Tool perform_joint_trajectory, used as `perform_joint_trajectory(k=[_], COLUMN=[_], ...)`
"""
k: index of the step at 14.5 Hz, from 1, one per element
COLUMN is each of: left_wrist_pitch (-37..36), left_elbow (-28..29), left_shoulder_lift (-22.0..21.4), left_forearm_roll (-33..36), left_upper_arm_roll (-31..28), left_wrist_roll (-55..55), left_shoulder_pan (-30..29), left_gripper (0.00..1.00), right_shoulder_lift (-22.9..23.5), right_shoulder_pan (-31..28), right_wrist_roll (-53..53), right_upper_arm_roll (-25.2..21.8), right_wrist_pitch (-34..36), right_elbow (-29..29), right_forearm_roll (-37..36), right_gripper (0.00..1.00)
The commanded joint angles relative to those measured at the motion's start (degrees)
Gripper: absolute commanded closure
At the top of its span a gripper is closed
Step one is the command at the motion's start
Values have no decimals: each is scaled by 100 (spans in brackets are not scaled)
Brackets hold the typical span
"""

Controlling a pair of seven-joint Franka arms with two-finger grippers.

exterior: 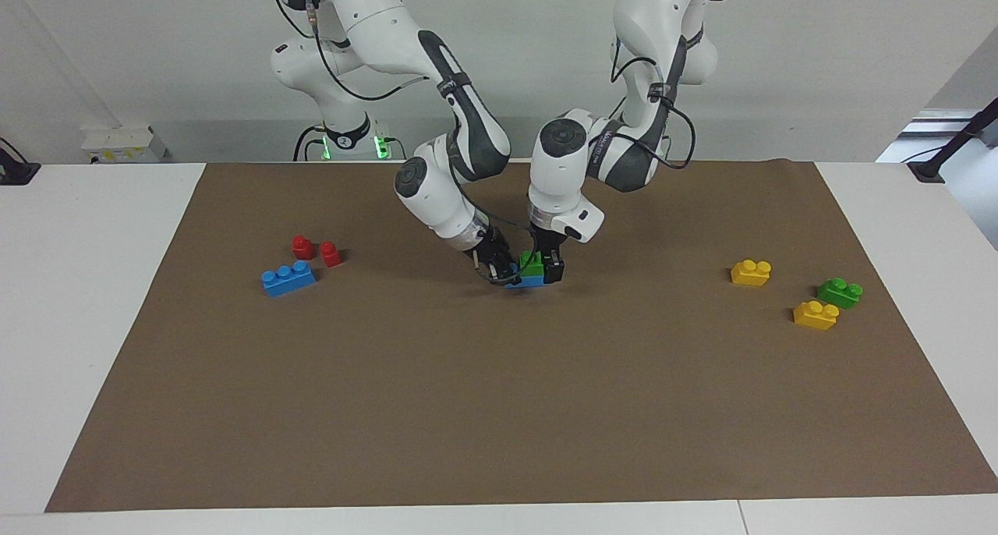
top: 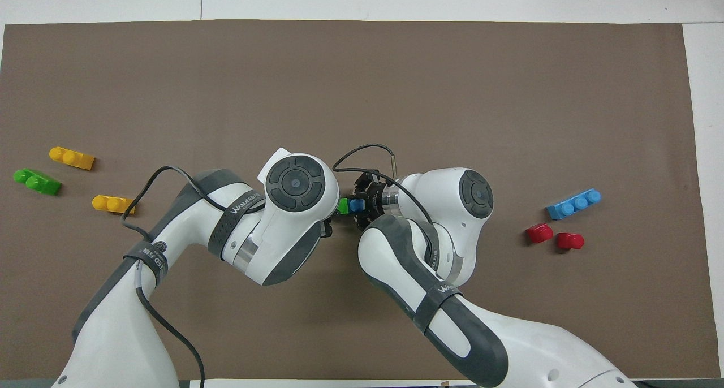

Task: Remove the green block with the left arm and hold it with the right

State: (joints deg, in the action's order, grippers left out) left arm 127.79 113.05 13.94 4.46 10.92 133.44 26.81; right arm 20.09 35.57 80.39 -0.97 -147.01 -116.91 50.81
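Note:
The green block (exterior: 533, 263) sits stacked on a short blue brick (exterior: 531, 281) at the middle of the brown mat. In the overhead view only a sliver of the green block (top: 342, 206) shows beside the blue brick (top: 355, 205). My left gripper (exterior: 541, 269) comes down from above and straddles the green block, with one black finger (exterior: 553, 269) pressed to its side. My right gripper (exterior: 503, 272) reaches in low at a slant and is shut on the blue brick underneath. The left wrist hides its own fingers from overhead.
Toward the right arm's end lie a long blue brick (exterior: 288, 278) and two small red pieces (exterior: 302, 246) (exterior: 330, 253). Toward the left arm's end lie two yellow bricks (exterior: 751, 272) (exterior: 815, 314) and a darker green brick (exterior: 840, 292).

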Motion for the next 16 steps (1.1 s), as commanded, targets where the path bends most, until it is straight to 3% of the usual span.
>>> perform_joint_trajectory(k=[1,10,16], left_wrist_pitch=[61,9,-799], left_elbow=[68,59,15], left_shoulder_lift=[-40,-163,-909], left_forearm_roll=[204,205,126], left_upper_arm_roll=[-81,-64,-55], left_wrist_roll=[68,-72,-678], left_shoulder_pan=[131,140,-149], left_gripper=[100,100,100], right_shoulder_lift=[4,4,-5], right_shoulder_pan=[2,-59,-68], right_wrist_roll=[-252,-252,-243], right_upper_arm_roll=[0,0,0], right_wrist_pitch=[-117,-55,-38], right_elbow=[-25,19,37], right_forearm_roll=[219,210,210], right_gripper=[100,100,100])
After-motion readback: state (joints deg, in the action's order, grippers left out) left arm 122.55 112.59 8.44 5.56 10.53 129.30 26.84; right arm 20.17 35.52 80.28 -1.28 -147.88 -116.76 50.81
